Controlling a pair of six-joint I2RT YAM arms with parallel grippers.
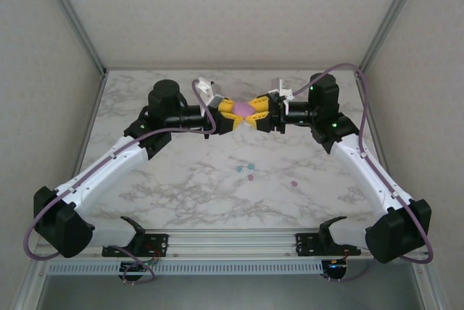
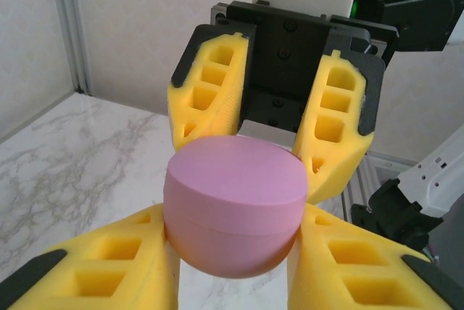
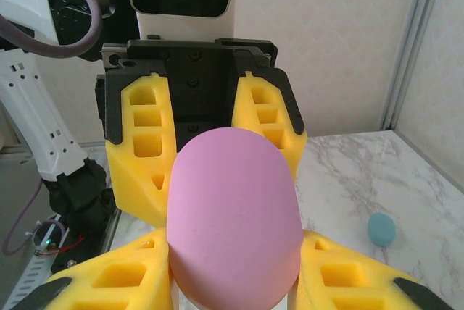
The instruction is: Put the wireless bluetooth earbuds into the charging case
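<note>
Top external: pink case point(image 1: 244, 109), mostly hidden, gripped between left fingers point(image 1: 227, 109) and right fingers point(image 1: 259, 102).

The charging case point(image 2: 232, 201) is pink, fingers point(image 2: 210, 93) yellow, earbud point(image 3: 381, 229) teal, table point(image 1: 181, 179) grey-marbled.

- No writing, number, brand mark or sign can be read in any of the views.
- The smooth pink rounded plastic charging case point(image 2: 232, 201) shows a plain, unmarked shell wherever it faces the wrist cameras.
- The tiny teal and pink plastic earbuds point(image 1: 239, 169) lying on the white marble-patterned table point(image 1: 181, 194) are too small to tell whether they carry any marking.
</note>
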